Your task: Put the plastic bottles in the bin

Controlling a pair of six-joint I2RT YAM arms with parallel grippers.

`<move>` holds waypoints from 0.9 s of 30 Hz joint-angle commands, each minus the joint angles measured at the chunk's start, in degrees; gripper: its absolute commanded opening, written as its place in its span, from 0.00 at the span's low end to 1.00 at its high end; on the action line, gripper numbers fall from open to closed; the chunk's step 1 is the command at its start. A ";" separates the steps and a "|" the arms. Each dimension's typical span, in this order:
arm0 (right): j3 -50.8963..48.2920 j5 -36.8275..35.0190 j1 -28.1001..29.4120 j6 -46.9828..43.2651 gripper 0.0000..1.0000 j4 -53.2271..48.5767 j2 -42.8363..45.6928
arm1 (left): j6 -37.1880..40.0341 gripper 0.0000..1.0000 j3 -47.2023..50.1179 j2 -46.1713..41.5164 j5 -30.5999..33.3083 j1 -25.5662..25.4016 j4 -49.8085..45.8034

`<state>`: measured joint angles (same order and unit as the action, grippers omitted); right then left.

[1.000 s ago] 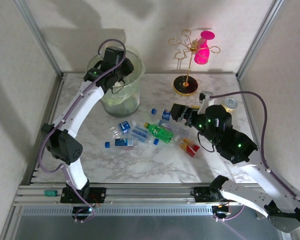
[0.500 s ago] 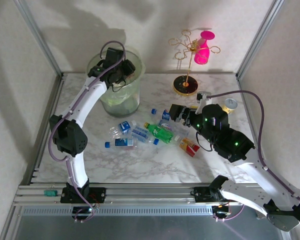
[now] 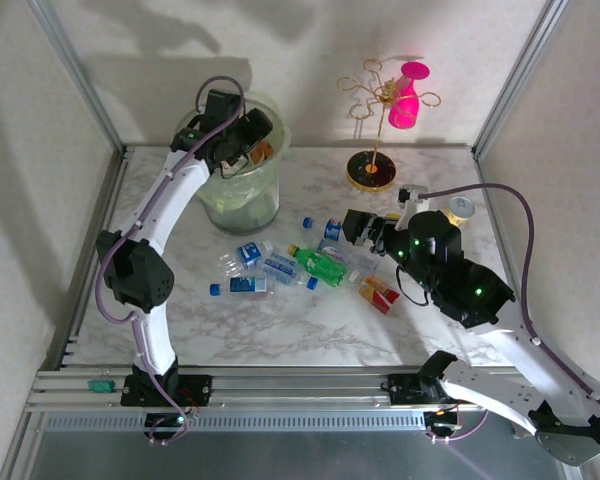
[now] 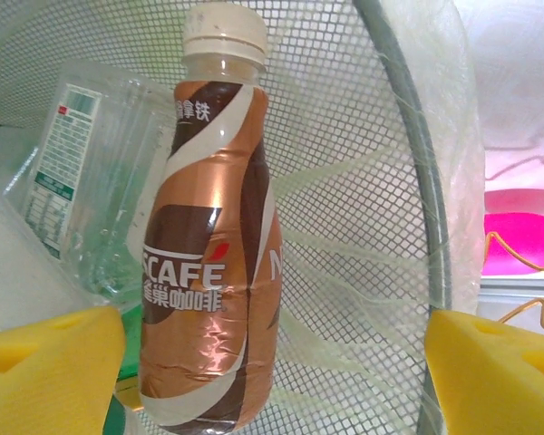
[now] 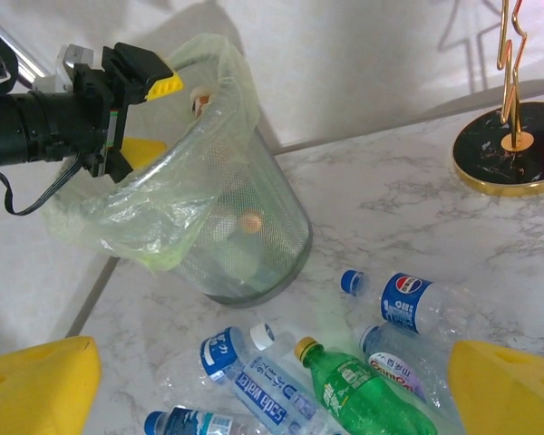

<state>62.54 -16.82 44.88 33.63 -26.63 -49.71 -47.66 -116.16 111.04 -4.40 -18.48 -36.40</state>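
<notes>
Marbled white surface (image 3: pixel 310 320) carries a round pale-green mesh bin (image 3: pixel 245 205) with a thin liner at far left, and loose plastic bottles (image 3: pixel 280 265) at centre. The risk, as I judge it: the copper-brown coffee bottle (image 4: pixel 208 254), upright inside the bin's mouth, could snag the liner or cling to the nearer pad. The left gripper (image 3: pixel 248 140) hangs over the bin, jaws wide, with the bottle between them but unclamped; the right gripper (image 3: pixel 360 225) is beside the pile, jaws fully apart, empty
</notes>
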 commanded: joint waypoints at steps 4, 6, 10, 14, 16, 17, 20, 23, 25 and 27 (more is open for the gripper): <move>-0.47 -1.31 0.20 -0.83 0.99 -2.14 -0.41 | 2.45 0.89 3.08 -11.38 7.61 0.36 -0.70; -0.75 0.09 0.19 -1.19 0.99 -2.76 -1.74 | 4.63 0.89 8.60 -16.55 6.54 -0.11 2.63; -1.42 1.45 0.20 -1.55 0.99 -4.97 -5.64 | 9.28 0.88 20.21 -28.03 6.93 -3.51 9.94; -2.95 1.87 -0.18 -2.47 0.98 -6.63 -10.12 | 14.76 0.88 32.45 -38.77 2.56 -7.86 16.55; -3.34 2.73 -0.46 -2.89 0.98 -7.10 -12.39 | 16.36 0.88 36.07 -41.66 -0.25 -8.84 16.57; -3.52 3.27 -0.50 -3.38 0.98 -7.00 -13.50 | 17.03 0.88 37.48 -42.70 -1.74 -8.92 15.71; -3.79 3.81 -0.56 -4.88 0.97 -7.92 -16.97 | 18.61 0.87 41.52 -45.37 -5.52 -9.03 13.92; -4.79 3.11 -2.09 -5.96 0.99 -9.27 -20.99 | 18.86 0.87 45.23 -47.64 -7.77 -9.19 13.24; -5.71 3.69 -4.54 -6.29 0.99 -9.52 -22.65 | 18.09 0.87 47.58 -49.04 -7.73 -9.34 13.65; -7.52 5.46 -7.54 -5.58 0.99 -8.38 -22.97 | 18.32 0.87 48.77 -49.92 -7.48 -9.38 13.52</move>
<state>57.08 -12.60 40.27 28.88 -33.91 -72.36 -30.98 -68.40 63.68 -9.80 -27.44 -23.20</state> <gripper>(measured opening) 0.985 0.871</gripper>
